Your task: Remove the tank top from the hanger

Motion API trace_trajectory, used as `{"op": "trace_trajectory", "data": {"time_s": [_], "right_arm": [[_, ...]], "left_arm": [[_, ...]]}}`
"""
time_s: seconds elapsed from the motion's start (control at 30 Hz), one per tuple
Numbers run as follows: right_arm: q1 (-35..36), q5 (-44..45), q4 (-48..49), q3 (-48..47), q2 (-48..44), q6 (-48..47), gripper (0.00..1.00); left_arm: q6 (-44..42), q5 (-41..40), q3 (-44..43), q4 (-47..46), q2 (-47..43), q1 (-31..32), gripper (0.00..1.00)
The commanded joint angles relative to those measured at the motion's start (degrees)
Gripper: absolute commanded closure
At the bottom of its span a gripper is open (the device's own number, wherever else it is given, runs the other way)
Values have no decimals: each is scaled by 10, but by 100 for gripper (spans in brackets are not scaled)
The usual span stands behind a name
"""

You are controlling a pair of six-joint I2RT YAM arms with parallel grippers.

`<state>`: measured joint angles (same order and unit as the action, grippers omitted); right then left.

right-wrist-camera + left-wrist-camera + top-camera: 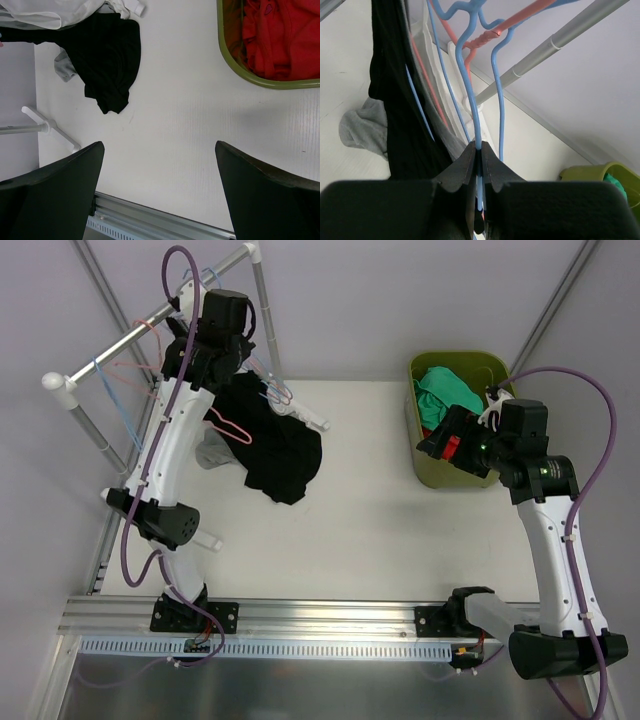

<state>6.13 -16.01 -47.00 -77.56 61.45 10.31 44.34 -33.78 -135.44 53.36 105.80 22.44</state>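
two claws: left claw (480,148) pinched shut on blue hanger (474,107); right claw (159,150) wide open, empty. tank top (285,445) seemingly on it, removal pending.

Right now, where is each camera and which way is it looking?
Top camera: above and behind the robot, looking down at the table; left arm and right arm show.
Left wrist: up at the rack, looking along the left hand, shut on a blue hanger.
Right wrist: looking down past the open right hand at the table.
Shared: top and right wrist show the black tank top and green bin.
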Motion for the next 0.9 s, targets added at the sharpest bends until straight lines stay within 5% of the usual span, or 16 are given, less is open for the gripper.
{"op": "trace_trajectory", "data": {"time_s": [0.0,0.43,0.87], "right_arm": [[3,-13,6,-21,-4,-5,1],[4,-12,6,-11,-16,2,0],[4,-12,9,-3,-21,4,0]], "left_arm": [[4,-16,-22,-10,-41,0,100],[-27,-11,-48,-14,-88,23,100],[-64,-26,66,-17,-179,74,100]]}}
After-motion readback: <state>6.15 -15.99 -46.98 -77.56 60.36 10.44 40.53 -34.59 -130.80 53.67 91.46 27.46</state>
